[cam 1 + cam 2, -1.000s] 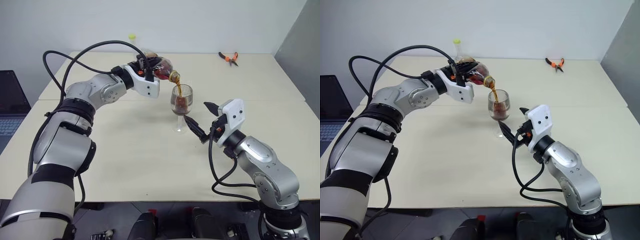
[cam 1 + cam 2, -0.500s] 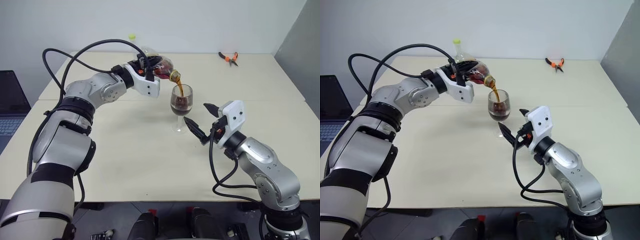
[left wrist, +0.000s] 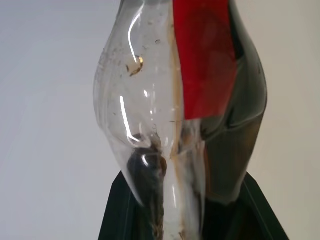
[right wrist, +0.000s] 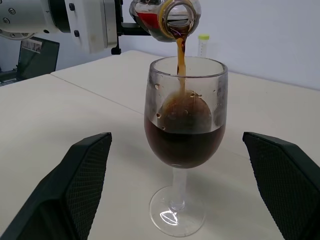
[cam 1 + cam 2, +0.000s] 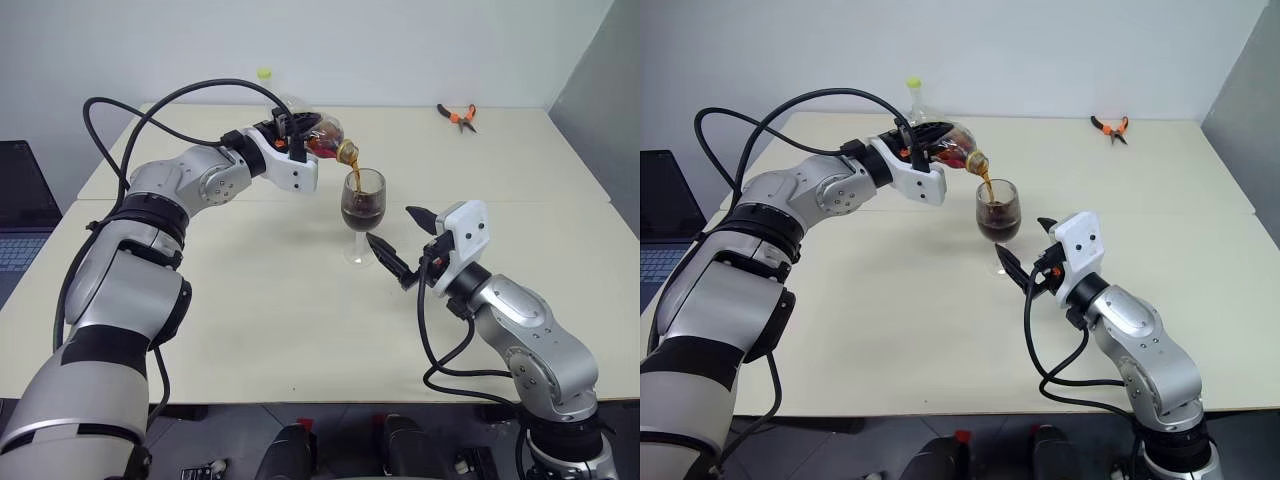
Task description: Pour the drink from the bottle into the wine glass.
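My left gripper (image 5: 299, 131) is shut on the bottle (image 5: 326, 140), which is tilted with its open mouth just above the wine glass (image 5: 362, 206). A thin stream of the dark drink (image 4: 180, 55) falls into the bowl, which is about half full. In the left wrist view the bottle (image 3: 180, 100) shows its red label and dark liquid on one side. My right gripper (image 5: 392, 226) is open beside the glass. In the right wrist view its fingers (image 4: 82, 180) stand on either side of the stem, apart from it.
Orange-handled pliers (image 5: 456, 116) lie at the table's far right. A slim clear tube with a yellow-green cap (image 5: 913, 96) stands at the far edge behind the left arm. A laptop (image 5: 20, 200) sits off the table's left. A grey panel (image 5: 600, 90) rises on the right.
The drink's level in the wine glass has risen a little while the stream keeps flowing. Neither arm has moved.
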Controlling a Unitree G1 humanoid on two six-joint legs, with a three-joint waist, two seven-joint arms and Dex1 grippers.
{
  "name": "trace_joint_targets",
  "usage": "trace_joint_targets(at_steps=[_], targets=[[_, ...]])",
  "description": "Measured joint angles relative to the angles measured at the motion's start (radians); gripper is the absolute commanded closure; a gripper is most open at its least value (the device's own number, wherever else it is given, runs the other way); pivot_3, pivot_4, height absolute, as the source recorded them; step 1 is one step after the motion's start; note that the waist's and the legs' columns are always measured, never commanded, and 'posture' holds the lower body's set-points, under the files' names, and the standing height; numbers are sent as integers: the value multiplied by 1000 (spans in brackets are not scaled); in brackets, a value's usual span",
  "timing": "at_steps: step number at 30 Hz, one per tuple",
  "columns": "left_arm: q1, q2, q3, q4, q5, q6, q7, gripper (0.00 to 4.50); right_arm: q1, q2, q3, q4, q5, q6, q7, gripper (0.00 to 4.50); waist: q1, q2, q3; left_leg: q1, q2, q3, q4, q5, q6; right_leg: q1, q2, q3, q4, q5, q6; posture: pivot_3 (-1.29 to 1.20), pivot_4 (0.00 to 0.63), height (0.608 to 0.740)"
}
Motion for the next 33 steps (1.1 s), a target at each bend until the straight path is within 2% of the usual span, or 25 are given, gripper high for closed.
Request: trace_joint_targets(at_steps=[33], targets=[[-8, -1, 0, 0, 0, -18, -1, 3761, 0, 15, 6, 0, -1, 0, 1, 0, 0, 0, 0, 0, 0, 0, 0, 0, 0, 0, 0, 0, 0, 0, 0, 0, 150, 740]])
